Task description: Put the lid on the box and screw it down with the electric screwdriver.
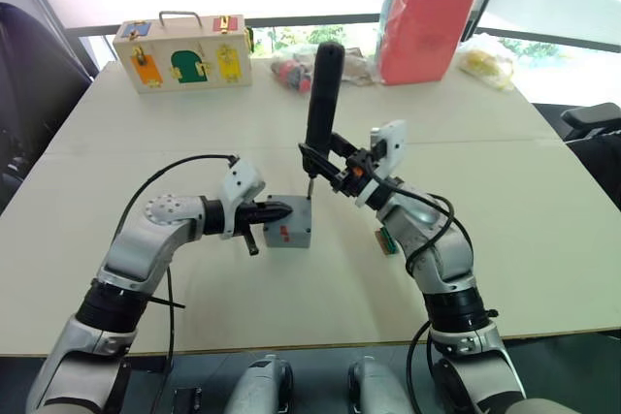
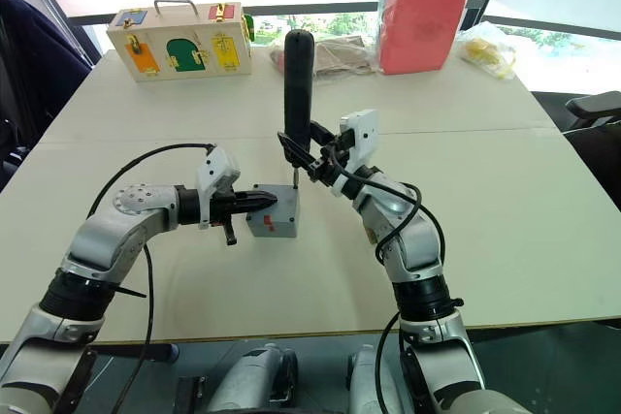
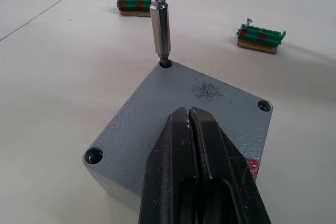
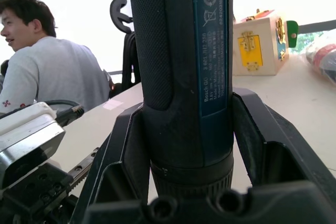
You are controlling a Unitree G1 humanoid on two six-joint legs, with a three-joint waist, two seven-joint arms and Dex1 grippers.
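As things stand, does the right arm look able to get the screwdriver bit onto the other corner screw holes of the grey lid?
Probably only partly. The right gripper holds the dark pen-shaped electric screwdriver upright with its bit in one corner hole of the square grey lid. The shut left gripper presses on the lid's middle, crowding the holes beside it.

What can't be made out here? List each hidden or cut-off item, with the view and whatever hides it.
- Fourth corner hole of the small square grey lid: left wrist view, covered by the shut left pincer.
- Screw under the bit of the dark slim electric screwdriver: left wrist view, bit fills the hole.
- Screwdriver's tip: right wrist view, cut off below the right pincer.
- Small deep grey box interior: every view, lid covers it.
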